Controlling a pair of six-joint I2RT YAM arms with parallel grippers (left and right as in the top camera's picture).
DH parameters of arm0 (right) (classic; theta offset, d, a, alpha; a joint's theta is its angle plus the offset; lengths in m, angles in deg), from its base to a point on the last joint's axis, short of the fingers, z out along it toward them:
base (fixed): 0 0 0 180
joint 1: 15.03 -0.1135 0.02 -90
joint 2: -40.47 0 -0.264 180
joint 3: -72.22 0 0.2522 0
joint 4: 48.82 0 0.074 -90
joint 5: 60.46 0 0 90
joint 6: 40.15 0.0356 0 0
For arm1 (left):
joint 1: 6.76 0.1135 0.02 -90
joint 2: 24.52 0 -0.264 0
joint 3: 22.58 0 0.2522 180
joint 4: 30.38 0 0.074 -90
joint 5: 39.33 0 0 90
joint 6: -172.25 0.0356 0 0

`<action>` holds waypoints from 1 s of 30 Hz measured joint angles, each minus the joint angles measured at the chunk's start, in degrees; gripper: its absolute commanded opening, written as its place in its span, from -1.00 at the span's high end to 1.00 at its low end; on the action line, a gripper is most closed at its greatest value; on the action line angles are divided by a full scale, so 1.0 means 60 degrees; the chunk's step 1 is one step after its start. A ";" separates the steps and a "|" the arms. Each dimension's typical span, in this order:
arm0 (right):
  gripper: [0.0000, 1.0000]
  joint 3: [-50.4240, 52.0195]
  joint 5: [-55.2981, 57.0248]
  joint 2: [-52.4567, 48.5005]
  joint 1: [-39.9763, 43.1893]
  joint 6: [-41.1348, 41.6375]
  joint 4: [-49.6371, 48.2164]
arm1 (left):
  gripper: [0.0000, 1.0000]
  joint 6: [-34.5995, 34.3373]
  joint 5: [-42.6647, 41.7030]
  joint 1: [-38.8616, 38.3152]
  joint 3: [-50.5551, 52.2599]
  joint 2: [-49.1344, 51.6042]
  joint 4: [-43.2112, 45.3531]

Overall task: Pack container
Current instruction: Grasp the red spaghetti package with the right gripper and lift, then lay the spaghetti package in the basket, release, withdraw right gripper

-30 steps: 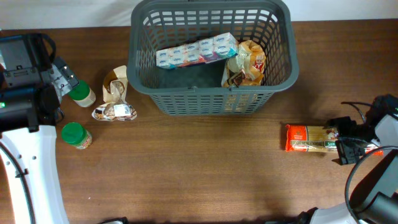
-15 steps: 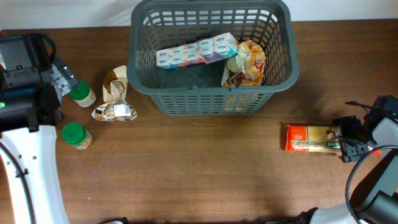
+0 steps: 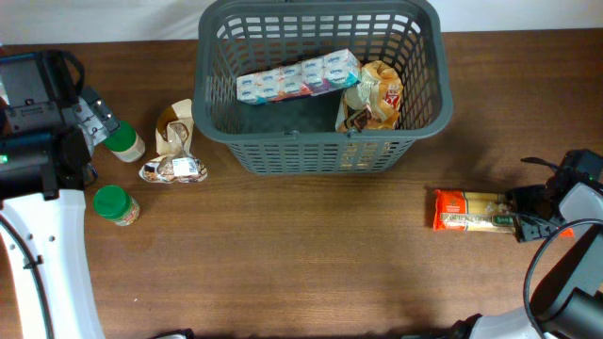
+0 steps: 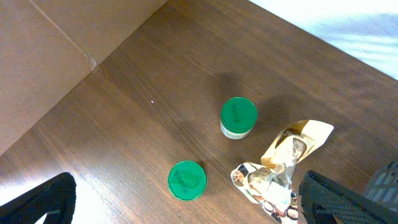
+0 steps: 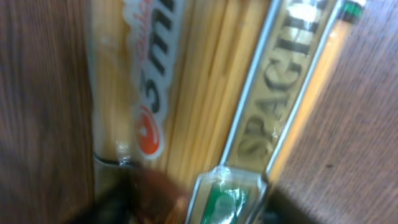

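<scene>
The dark grey basket (image 3: 320,151) stands at the back middle and holds a tissue pack (image 3: 298,77) and a snack bag (image 3: 379,94). A spaghetti packet (image 3: 474,210) lies flat on the table at the right and fills the right wrist view (image 5: 205,93). My right gripper (image 3: 529,215) is low at its right end, with dark blurred fingers (image 5: 118,199) on either side of the packet, and is closing on it. My left gripper (image 3: 94,121) hangs wide open and empty (image 4: 186,200) high above two green-lidded jars (image 4: 239,116) (image 4: 187,180) and a crumpled snack bag (image 4: 283,168).
In the overhead view the jars (image 3: 122,141) (image 3: 113,202) and the crumpled bag (image 3: 174,151) lie left of the basket. The left arm's base (image 3: 33,104) fills the far left. Brown table (image 3: 301,264) spreads in front of the basket.
My right gripper has slid to the right along the spaghetti packet toward its end. The packet, the basket and the left arm have not moved.
</scene>
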 measured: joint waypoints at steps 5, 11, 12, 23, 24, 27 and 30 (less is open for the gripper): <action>0.92 -0.0047 -0.0113 0.0310 0.0011 0.0117 0.0033 | -0.99 0.0004 0.0000 0.0000 0.0000 0.0000 0.0000; 0.92 -0.0091 -0.1056 0.0331 0.0124 -0.0091 0.0058 | -0.99 0.0000 0.0000 0.0000 0.0000 0.0000 -0.0004; 0.92 -0.0135 -0.1362 0.0375 0.0113 -0.0244 0.0091 | -0.99 0.0000 0.0000 0.0000 0.0000 0.0000 -0.0004; 0.92 -0.3432 -0.3111 0.3085 -0.0831 -0.3639 0.1035 | -0.98 0.0004 0.0000 0.0000 0.0000 0.0000 -0.0007; 0.92 -0.4058 -0.3187 0.3410 -0.1027 -0.3938 0.1195 | -0.99 0.0000 0.0000 0.0000 -0.0004 0.0000 0.0000; 0.92 -0.6069 -0.3472 0.4062 -0.1916 -0.5133 0.1956 | -0.99 0.0004 0.0000 0.0000 0.0000 0.0000 -0.0015; 0.92 -0.7359 -0.3807 0.4266 -0.3209 -0.6619 0.2350 | -0.99 0.0004 0.0000 0.0000 0.0000 0.0000 -0.0018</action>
